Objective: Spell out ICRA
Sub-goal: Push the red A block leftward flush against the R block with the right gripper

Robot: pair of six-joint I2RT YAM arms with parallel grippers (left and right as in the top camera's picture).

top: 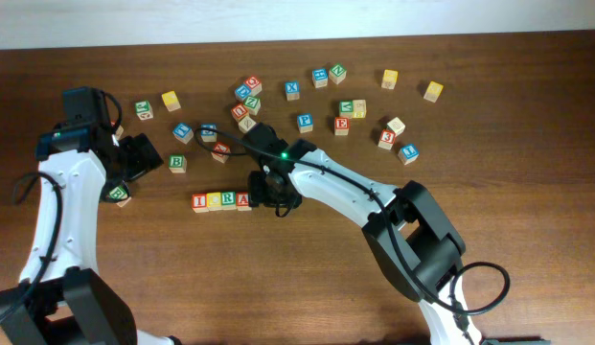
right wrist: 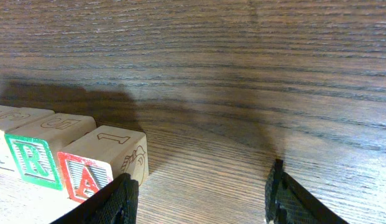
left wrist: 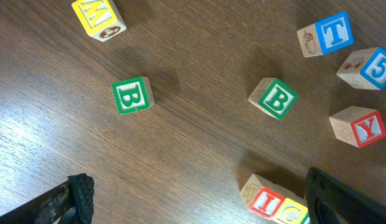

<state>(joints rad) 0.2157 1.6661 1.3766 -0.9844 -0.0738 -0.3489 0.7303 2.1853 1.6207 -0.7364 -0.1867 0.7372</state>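
Fingers of the right hand (right wrist: 200, 186) line the bottom edge of the right wrist view, spread apart with nothing between them. A block (right wrist: 87, 171) sits at lower left, just beside one finger; contact cannot be told. R block (right wrist: 32, 158) touches it on the left, with C block (right wrist: 15, 115) beyond.

Left wrist view: left hand (left wrist: 199, 186) wide open, empty. I block (left wrist: 264, 200) and C block lie at bottom right. Left B block (left wrist: 132, 95) and right B block (left wrist: 274, 98) lie mid-frame on the table (left wrist: 193, 143).

Overhead: I, C, R, A form one touching row at centre. Right hand just right of A; left hand at left, well apart.
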